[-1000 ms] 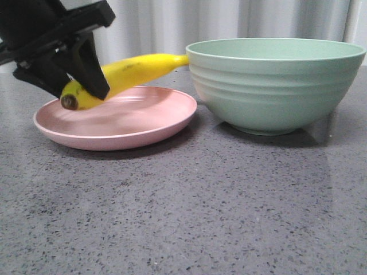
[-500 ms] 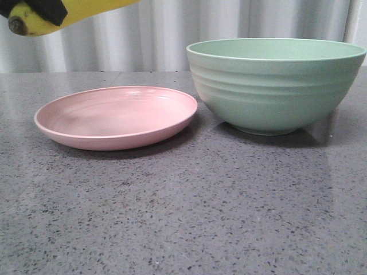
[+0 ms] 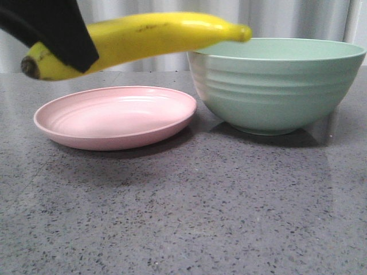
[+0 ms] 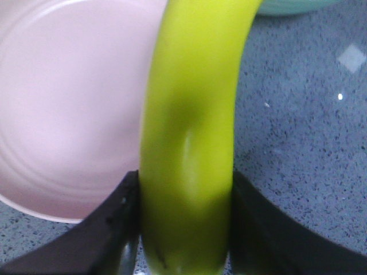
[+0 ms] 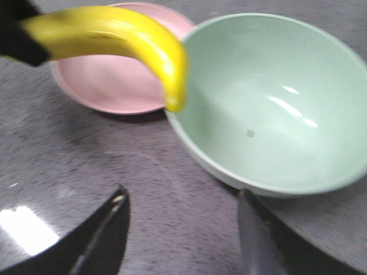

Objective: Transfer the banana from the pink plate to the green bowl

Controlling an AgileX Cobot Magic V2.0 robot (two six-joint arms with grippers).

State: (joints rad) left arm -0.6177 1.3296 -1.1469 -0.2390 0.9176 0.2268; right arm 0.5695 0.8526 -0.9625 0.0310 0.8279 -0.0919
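The yellow banana (image 3: 143, 37) hangs in the air above the pink plate (image 3: 114, 117), its tip reaching to the near rim of the green bowl (image 3: 275, 86). My left gripper (image 3: 57, 34) is shut on the banana near its dark blunt end. From the left wrist the banana (image 4: 192, 132) fills the space between both black fingers (image 4: 114, 223), with the plate (image 4: 69, 109) below. My right gripper (image 5: 182, 197) stands open over bare table beside the bowl (image 5: 269, 103); this view also shows the banana (image 5: 114, 34) and plate (image 5: 114, 86). Both plate and bowl hold nothing.
The grey speckled tabletop (image 3: 189, 212) stretches in front of the plate and bowl. A pale curtain (image 3: 160, 8) closes off the back.
The banana was lifted off the pink plate, rose to the upper left, and has now come down and rightward, its tip reaching the bowl's rim.
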